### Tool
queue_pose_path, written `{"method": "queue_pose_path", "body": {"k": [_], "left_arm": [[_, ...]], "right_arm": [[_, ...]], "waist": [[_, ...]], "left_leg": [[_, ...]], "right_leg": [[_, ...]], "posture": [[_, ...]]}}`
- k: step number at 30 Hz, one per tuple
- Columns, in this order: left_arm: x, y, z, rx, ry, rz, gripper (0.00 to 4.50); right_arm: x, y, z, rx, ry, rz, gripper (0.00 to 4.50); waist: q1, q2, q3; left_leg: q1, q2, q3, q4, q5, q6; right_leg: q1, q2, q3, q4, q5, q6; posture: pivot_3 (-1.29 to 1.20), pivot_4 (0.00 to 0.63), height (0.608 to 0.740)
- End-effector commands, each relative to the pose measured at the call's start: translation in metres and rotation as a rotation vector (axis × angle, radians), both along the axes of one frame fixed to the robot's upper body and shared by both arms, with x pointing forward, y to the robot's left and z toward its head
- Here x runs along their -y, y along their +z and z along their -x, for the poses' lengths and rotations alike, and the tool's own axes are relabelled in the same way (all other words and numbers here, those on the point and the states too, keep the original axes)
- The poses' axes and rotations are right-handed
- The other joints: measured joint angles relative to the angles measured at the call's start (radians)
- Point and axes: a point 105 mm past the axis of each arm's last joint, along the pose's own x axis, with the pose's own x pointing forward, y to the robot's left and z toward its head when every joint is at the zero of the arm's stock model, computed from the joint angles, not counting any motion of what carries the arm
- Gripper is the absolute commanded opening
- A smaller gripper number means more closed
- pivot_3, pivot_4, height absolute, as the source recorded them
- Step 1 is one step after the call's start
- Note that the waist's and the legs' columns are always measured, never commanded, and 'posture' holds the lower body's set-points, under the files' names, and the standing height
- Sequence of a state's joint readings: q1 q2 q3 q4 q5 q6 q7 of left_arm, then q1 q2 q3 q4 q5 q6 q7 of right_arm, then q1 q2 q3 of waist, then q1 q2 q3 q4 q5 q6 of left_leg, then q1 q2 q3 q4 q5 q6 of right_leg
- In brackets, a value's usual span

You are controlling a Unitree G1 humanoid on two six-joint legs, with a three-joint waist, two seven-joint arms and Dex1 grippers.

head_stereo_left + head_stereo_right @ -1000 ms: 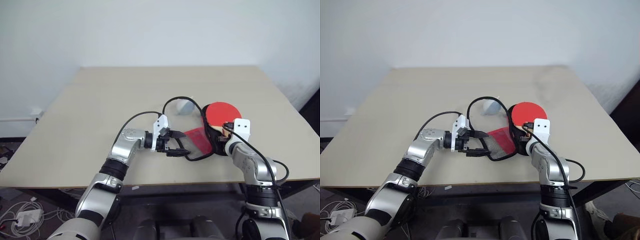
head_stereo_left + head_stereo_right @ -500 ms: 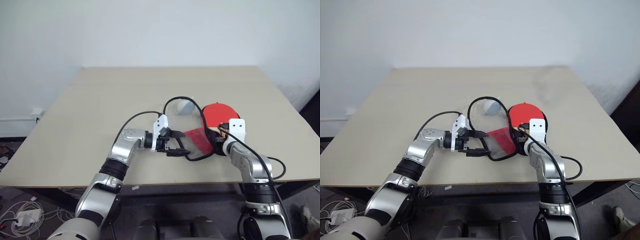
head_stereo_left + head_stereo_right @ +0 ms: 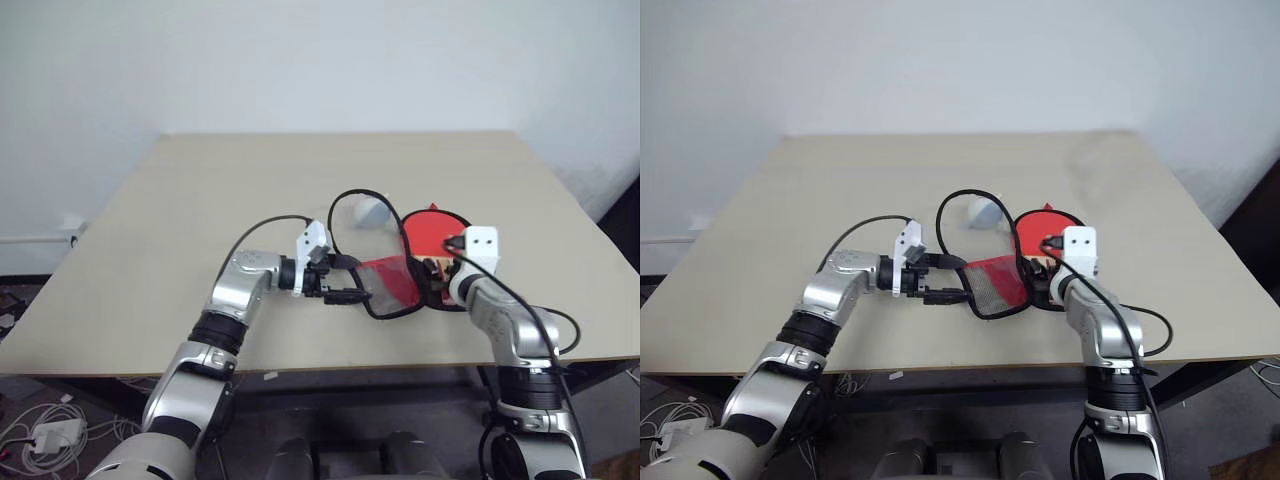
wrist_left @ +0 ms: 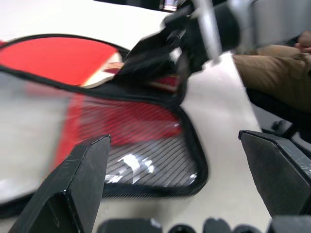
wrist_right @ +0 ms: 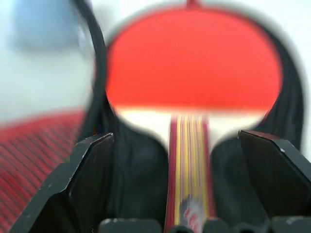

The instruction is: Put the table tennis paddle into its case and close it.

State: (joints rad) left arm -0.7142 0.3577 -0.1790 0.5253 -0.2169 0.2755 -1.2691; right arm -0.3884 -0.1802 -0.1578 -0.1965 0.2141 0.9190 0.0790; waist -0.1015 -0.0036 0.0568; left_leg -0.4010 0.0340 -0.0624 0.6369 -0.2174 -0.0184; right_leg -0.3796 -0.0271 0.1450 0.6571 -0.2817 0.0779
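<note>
The table tennis paddle (image 5: 194, 63) lies red face up in the black half of the open case (image 3: 392, 285), its striped wooden handle pointing back at my right gripper (image 5: 175, 138). That gripper is open and hovers just above the handle, holding nothing. The case's red flap with black mesh (image 4: 141, 160) is folded out, tilted up off the table beside the paddle. My left gripper (image 3: 352, 280) is open at the flap's outer edge, fingers spread level with the zip rim, empty.
A small pale grey-white domed lump (image 3: 370, 212) sits on the tan table (image 3: 200, 200) just behind the case. The black rim of the case's flap loops past it. The table's front edge runs close below both grippers.
My right gripper has opened, let go of the paddle handle and risen. The paddle has dropped from tilted to flat in the case. My left gripper has drawn slightly away from the flap.
</note>
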Motion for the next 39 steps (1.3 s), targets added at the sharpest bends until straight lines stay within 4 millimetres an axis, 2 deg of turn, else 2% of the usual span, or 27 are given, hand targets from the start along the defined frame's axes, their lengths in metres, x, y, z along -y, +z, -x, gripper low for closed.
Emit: {"method": "queue_pose_path", "body": {"k": [1, 3, 6, 9, 11, 13, 17, 20, 26, 30, 34, 39], "left_arm": [[-0.025, 0.021, -0.01, 0.039, 0.015, -0.021, 4.5], [-0.041, 0.022, -0.014, 0.024, 0.028, -0.057, 4.5], [-0.056, 0.013, -0.032, 0.019, 0.139, -0.131, 4.5], [-0.053, 0.003, -0.042, 0.018, 0.171, -0.177, 4.5], [-0.037, -0.012, -0.043, 0.032, 0.154, -0.216, 4.5], [-0.012, -0.021, -0.042, 0.043, 0.12, -0.214, 4.5], [0.024, -0.023, -0.039, 0.05, 0.074, -0.17, 4.5], [0.075, -0.011, -0.03, 0.049, -0.001, -0.058, 4.5], [0.12, 0.028, -0.022, -0.012, -0.066, 0.161, 4.5], [0.136, 0.033, -0.016, -0.081, -0.067, 0.225, 4.5], [0.14, 0.017, -0.013, -0.129, -0.035, 0.186, 4.5], [0.136, -0.003, -0.011, -0.212, 0.014, 0.148, 4.5]], "right_arm": [[-0.008, 0.072, 0.016, 0.299, 0.164, -0.035, 4.48], [-0.01, 0.08, 0.027, 0.341, 0.229, -0.03, 4.48], [-0.004, 0.071, 0.026, 0.312, 0.216, -0.026, 4.48], [0.003, 0.066, 0.021, 0.294, 0.167, -0.05, 4.48], [0.004, 0.07, 0.019, 0.327, 0.14, -0.064, 4.48], [0.003, 0.072, 0.016, 0.356, 0.129, -0.054, 4.48], [-0.001, 0.075, 0.015, 0.381, 0.134, -0.052, 4.48], [0.011, 0.101, 0.017, 0.52, 0.07, -0.122, 4.48], [0.032, 0.14, 0.029, 0.71, -0.009, -0.278, 4.48], [0.041, 0.142, 0.031, 0.729, -0.055, -0.307, 4.48], [0.048, 0.125, 0.024, 0.65, -0.113, -0.268, 4.48], [0.042, 0.106, 0.019, 0.574, -0.109, -0.193, 4.48]], "waist": [[0.0, 0.0, 0.0], [0.0, 0.0, 0.0], [0.0, -0.001, 0.0], [0.005, -0.003, 0.001], [0.007, -0.003, 0.001], [0.016, -0.003, 0.001], [0.027, -0.003, 0.001], [0.031, -0.003, 0.001], [0.037, -0.003, 0.001], [0.03, -0.002, 0.001], [0.028, -0.002, 0.0], [0.029, -0.002, 0.0]], "left_leg": [[0.0, 0.0, 0.0, 0.0, 0.0, 0.0], [0.0, 0.0, 0.0, 0.0, 0.0, 0.0], [0.001, 0.0, -0.001, 0.0, 0.0, 0.0], [0.001, 0.0, -0.001, 0.002, 0.0, 0.0], [0.0, 0.0, -0.001, 0.002, 0.0, 0.0], [-0.001, 0.0, -0.001, 0.002, 0.0, 0.0], [-0.013, 0.0, -0.001, 0.005, 0.0, 0.0], [-0.013, 0.0, -0.002, 0.005, 0.0, 0.0], [-0.014, 0.0, -0.001, 0.007, 0.0, 0.0], [-0.013, 0.0, -0.002, 0.006, 0.0, 0.0], [-0.012, 0.0, -0.002, 0.006, 0.0, 0.001], [-0.012, 0.0, -0.002, 0.006, 0.001, 0.001]], "right_leg": [[0.0, 0.0, 0.0, 0.0, 0.0, 0.0], [0.0, 0.0, -0.001, 0.0, 0.0, 0.0], [0.001, 0.0, -0.002, 0.0, 0.0, 0.0], [0.002, 0.0, -0.003, 0.0, 0.0, 0.0], [0.002, -0.001, -0.003, -0.001, 0.0, 0.0], [0.001, -0.001, -0.003, -0.001, 0.0, 0.0], [-0.009, 0.0, -0.003, 0.002, 0.0, 0.0], [-0.01, 0.001, -0.003, 0.003, 0.0, 0.0], [-0.009, 0.001, -0.003, 0.002, 0.0, 0.001], [-0.009, 0.001, -0.003, 0.003, 0.0, 0.001], [-0.009, 0.001, -0.002, 0.003, 0.001, 0.0], [-0.009, 0.001, -0.002, 0.003, 0.001, 0.0]], "posture": [[0.0, 0.0, 0.74], [0.0, 0.0, 0.74], [0.0, 0.0, 0.74], [0.0, 0.0, 0.74], [0.0, 0.0, 0.74], [0.0, 0.0, 0.74], [0.0, 0.0, 0.74], [0.0, 0.0, 0.74], [0.0, 0.0, 0.74], [0.0, 0.0, 0.74], [0.0, 0.0, 0.74], [0.0, 0.0, 0.74]]}}
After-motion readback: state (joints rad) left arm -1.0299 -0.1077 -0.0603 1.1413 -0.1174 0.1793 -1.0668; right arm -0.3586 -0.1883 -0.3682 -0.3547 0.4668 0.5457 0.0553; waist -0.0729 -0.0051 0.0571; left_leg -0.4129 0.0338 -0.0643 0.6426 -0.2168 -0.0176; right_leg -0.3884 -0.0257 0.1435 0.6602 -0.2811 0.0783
